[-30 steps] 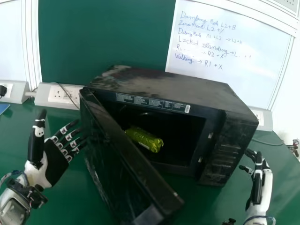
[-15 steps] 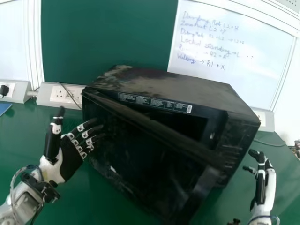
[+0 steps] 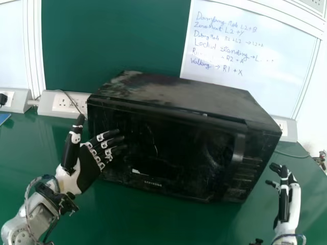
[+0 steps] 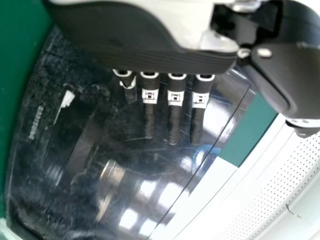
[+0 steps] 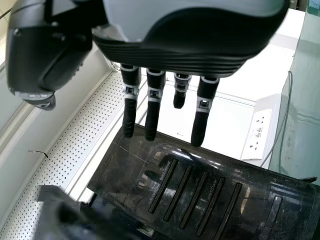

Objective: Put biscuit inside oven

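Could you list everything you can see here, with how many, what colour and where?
Microwave oven: one, black, centre of the table
Oven door: one, black, on the oven's front, shut or nearly so
Table: one, green, under the oven
Board: one, dark green, behind the oven
Whiteboard: one, white with handwriting, behind, to the right
Socket boxes: three, pale, along the table's back
Plug: one, black, far left socket
Cables: two, thin, behind the oven's left and right of it
Flat item: one, blue, table's far left
Robot hands: two, black and white; left at the door, right beside the oven
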{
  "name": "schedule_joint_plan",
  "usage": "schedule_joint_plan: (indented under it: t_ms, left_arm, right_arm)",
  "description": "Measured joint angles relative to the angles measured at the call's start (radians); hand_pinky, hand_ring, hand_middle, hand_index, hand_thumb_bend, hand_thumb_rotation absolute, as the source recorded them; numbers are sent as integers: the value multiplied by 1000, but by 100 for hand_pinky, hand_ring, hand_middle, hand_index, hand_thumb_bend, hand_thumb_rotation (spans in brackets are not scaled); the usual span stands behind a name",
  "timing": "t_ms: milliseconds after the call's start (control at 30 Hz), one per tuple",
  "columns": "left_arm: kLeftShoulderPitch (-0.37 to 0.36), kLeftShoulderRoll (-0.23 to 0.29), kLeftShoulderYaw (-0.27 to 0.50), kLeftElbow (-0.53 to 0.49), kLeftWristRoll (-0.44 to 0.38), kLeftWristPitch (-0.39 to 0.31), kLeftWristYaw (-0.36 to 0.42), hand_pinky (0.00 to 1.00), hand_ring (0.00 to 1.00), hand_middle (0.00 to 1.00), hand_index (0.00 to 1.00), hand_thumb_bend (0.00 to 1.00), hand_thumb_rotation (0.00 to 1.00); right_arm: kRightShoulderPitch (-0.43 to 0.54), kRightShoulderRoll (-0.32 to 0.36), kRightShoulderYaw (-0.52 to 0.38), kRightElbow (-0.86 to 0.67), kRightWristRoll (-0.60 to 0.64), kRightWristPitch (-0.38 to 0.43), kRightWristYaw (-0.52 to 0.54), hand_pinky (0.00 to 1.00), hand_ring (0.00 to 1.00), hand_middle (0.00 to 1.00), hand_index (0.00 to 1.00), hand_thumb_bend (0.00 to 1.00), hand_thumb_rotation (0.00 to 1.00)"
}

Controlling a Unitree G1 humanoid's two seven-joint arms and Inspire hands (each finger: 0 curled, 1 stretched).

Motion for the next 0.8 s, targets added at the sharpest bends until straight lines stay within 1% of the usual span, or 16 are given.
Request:
schedule_joint_plan:
  t_ms: [100,200,267,300,333,367,433,467,500,567,600,733,800]
  left_arm:
    - [-8,-19,0,21,4,0,-8,79,78,77,75,58,11]
    - [-31,-36,-1,40,23,1,-8,79,79,78,78,56,11]
    - [-43,-42,-3,48,31,1,-13,79,79,79,79,55,11]
    - [-45,-44,-4,53,39,1,-16,79,79,79,79,54,11]
    - [-45,-47,-5,59,41,1,-16,79,79,79,80,54,12]
    - [-45,-52,-6,62,43,3,-17,78,78,79,79,55,12]
    - [-48,-60,-8,65,46,9,-16,78,78,79,79,54,11]
    - [-50,-62,-9,66,51,12,-16,78,78,79,79,55,11]
    - [-53,-64,-10,68,54,14,-16,78,78,79,78,55,12]
    - [-62,-66,-11,74,66,15,-16,79,78,79,78,55,12]
    - [-64,-68,-11,78,71,15,-16,79,78,79,78,56,12]
    - [-74,-80,-11,90,82,15,-18,79,79,79,79,58,13]
    - [-75,-79,-10,89,82,18,-19,80,80,80,79,56,13]
  right_arm:
    - [0,-3,-2,0,0,0,0,59,68,74,71,80,32]
    - [0,-3,-3,0,0,0,0,64,71,75,71,80,31]
    - [0,-3,-4,0,2,0,1,65,71,75,71,80,31]
    - [0,-3,-4,0,5,0,1,61,68,75,71,80,31]
    - [0,-3,-5,-1,7,0,1,60,67,75,71,80,31]
    - [0,-4,-5,-1,8,0,1,63,70,75,71,80,31]
    - [0,-5,-5,-1,7,0,1,66,73,75,71,80,31]
    - [0,-5,-5,-1,7,0,1,64,71,75,71,79,31]
    - [0,-6,-5,-2,6,1,1,61,68,75,71,79,30]
    - [0,-5,-5,-3,6,3,1,58,65,75,71,79,28]
    - [1,-5,-5,-3,6,3,1,60,67,74,71,79,28]
    - [7,-5,-2,-9,3,3,1,65,73,74,71,80,31]
    - [14,-5,0,-21,-1,4,1,62,69,74,71,80,31]
